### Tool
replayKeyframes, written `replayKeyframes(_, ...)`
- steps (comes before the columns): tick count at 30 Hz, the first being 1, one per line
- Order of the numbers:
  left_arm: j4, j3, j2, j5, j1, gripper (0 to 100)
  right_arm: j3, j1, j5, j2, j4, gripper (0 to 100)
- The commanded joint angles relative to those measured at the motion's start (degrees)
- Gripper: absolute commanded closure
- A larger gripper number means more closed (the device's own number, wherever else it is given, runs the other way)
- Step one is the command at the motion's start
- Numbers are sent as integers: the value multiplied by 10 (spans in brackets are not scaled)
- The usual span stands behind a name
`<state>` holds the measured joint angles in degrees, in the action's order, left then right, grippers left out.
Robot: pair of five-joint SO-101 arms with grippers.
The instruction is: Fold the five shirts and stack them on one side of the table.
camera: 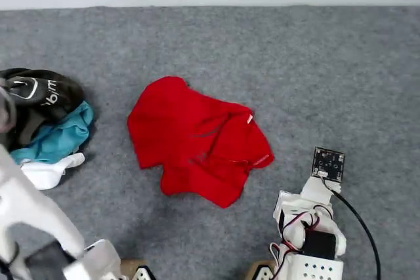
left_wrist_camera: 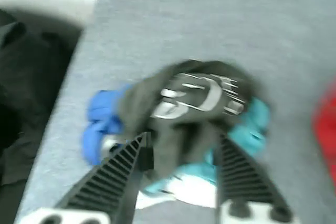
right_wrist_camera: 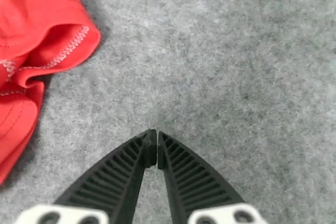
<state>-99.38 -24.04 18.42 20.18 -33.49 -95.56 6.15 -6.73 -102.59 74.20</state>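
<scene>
Shirt [camera: 197, 139] — red, crumpled — felt [camera: 341, 63] all round

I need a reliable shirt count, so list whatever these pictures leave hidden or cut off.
1. High view: the black shirt covers much of the teal shirt and white shirt; the left arm and the picture edge cut them off.
2. Left wrist view: the blue shirt lies mostly under the black shirt.
3. The red shirt: its own folds hide part of it; the right wrist view's edge cuts it.

red shirt [camera: 197, 142]: crumpled, mid-table | shirt pile [camera: 56, 132]: heaped, left edge
</scene>
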Motion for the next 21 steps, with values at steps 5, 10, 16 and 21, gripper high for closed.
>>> replayKeyframes(5, -6, 245, 167, -4, 183, 948, -9, 0, -4, -4, 1, 986)
replayKeyframes(10, 49, 373, 220, -7, 262, 981, -9, 0, -4, -4, 1, 987)
replayKeyframes(16, 76, 454, 239, -7, 302, 981, -9, -2, -4, -4, 0, 985)
replayKeyframes(21, 115, 504, 225, -7, 309, 978, -9, 0, -4, -4, 1, 984)
